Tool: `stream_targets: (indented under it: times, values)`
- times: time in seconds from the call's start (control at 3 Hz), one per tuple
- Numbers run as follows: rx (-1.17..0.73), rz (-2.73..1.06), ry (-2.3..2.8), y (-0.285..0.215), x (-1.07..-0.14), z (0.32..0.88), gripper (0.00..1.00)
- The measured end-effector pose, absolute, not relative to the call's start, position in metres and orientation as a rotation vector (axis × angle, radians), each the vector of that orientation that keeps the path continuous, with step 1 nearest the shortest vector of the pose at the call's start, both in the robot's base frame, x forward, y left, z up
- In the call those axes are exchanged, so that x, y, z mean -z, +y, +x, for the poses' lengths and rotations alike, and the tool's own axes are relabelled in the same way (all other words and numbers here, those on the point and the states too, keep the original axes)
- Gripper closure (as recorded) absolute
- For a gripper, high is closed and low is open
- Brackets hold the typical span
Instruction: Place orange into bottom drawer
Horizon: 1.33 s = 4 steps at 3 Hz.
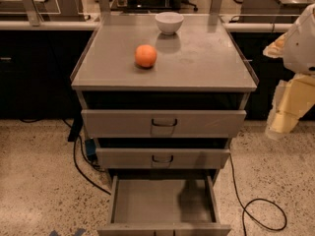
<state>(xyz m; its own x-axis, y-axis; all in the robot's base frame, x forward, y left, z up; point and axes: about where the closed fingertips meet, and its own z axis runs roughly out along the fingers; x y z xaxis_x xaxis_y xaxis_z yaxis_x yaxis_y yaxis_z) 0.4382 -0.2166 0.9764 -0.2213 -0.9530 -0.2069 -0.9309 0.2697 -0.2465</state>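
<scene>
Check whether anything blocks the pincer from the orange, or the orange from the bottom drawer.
Nothing visible does. The orange sits exposed on the cabinet top, apart from the white bowl behind it. The bottom drawer is pulled out, its tray bare. The pincer hangs beside the cabinet's right side.

The cabinet top bears the orange and a white bowl; the gripper hangs off its right.
</scene>
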Motion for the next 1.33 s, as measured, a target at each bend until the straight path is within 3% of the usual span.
stream_targets:
  times: [0.67, 1.33]
  values:
    - [0.11, -1.775, 2.155, -0.199, -0.981, 0.469, 0.0]
    - [0.173, -1.877, 1.932, -0.146, -1.004, 0.603, 0.0]
